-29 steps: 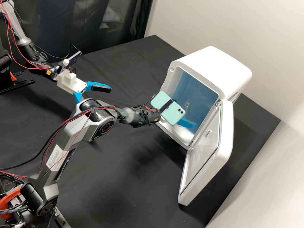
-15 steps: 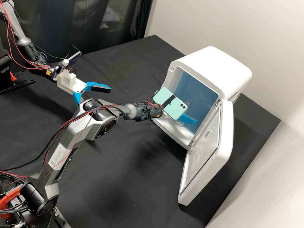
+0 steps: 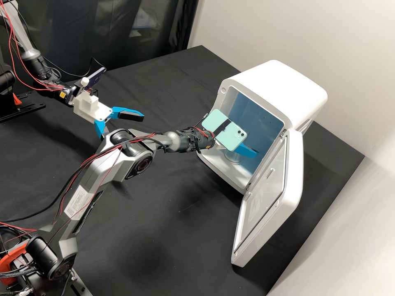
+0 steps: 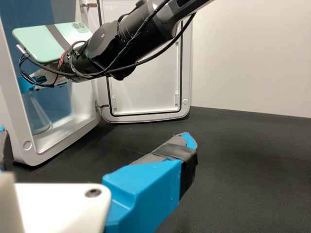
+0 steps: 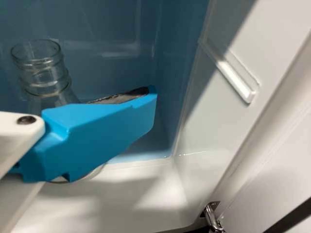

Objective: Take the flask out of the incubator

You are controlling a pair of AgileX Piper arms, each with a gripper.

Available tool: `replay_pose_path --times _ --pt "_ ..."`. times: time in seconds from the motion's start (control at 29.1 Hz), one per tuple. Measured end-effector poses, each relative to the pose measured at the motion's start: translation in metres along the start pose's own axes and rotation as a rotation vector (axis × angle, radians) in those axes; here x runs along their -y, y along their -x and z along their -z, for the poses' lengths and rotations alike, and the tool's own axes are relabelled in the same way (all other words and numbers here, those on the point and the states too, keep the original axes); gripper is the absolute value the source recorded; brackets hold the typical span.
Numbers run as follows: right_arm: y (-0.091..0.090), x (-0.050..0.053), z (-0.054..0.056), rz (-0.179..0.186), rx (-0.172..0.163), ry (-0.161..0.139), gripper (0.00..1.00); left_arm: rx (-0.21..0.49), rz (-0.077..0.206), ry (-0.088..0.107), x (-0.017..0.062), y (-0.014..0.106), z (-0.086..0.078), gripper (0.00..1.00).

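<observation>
Reach step: released right end effector (image 3: 242,150) sat inside white blue-lined incubator (image 3: 279,88) beside clear glass flask (image 5: 41,68); neck probably needed clenching next

In the right wrist view the right gripper (image 5: 112,124) covers the flask (image 5: 41,68) below its neck, so its hold cannot be judged. From the high view the mint-green phone (image 3: 224,129) on the wrist hides most of that gripper and, it seems, the flask inside the incubator (image 3: 279,88).
</observation>
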Motion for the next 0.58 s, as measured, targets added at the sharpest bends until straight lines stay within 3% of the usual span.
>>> replay_pose_path --times 0.41,0.58 --pt "-0.007 0.013 -0.010 0.040 0.021 0.011 0.00 0.000 0.000 0.000 0.0000 0.000 0.000 1.00" --pt "-0.007 0.014 -0.010 0.045 0.017 0.022 0.00 0.000 0.000 0.000 0.0000 0.000 0.000 1.00"
